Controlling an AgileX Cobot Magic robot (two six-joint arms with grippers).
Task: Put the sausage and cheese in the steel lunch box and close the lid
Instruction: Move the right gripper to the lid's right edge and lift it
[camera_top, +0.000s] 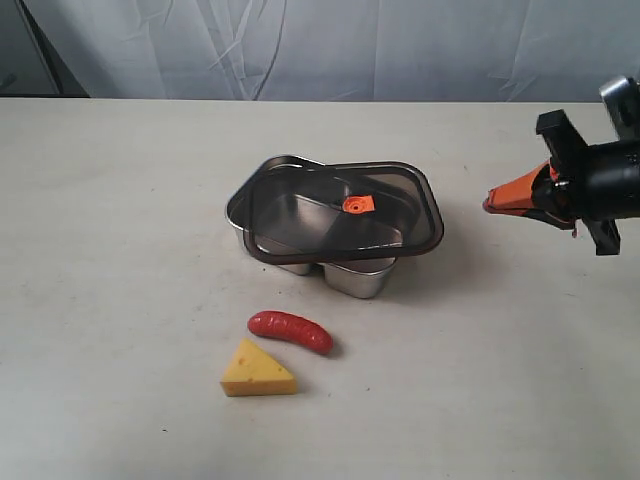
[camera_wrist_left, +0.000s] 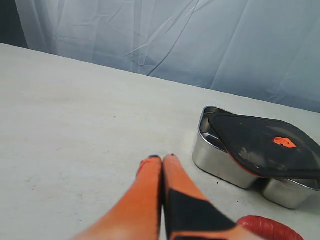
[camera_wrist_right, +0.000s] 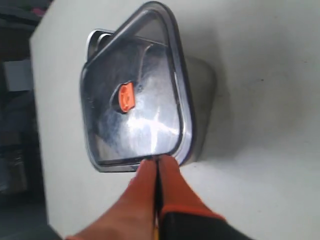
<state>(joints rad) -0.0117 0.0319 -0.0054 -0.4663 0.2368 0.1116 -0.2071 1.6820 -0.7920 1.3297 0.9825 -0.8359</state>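
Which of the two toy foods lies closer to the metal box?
The red sausage; the yellow cheese lies beyond it, farther from the box.

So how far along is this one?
Nothing looks done. The glossy red toy sausage and yellow cheese wedge lie on the table, outside the shiny steel lunch box. The smoky transparent lid rests askew on it. The left gripper and right gripper are shut, empty. Left: move lid, load both, close.

Right claw (camera_top: 488, 205): tapered orange fingers (camera_top: 520, 195) on a chunky black wrist (camera_top: 612, 182) with a black bracket (camera_top: 560, 132). Left claw (camera_wrist_left: 161, 159): orange too, one side patched black.
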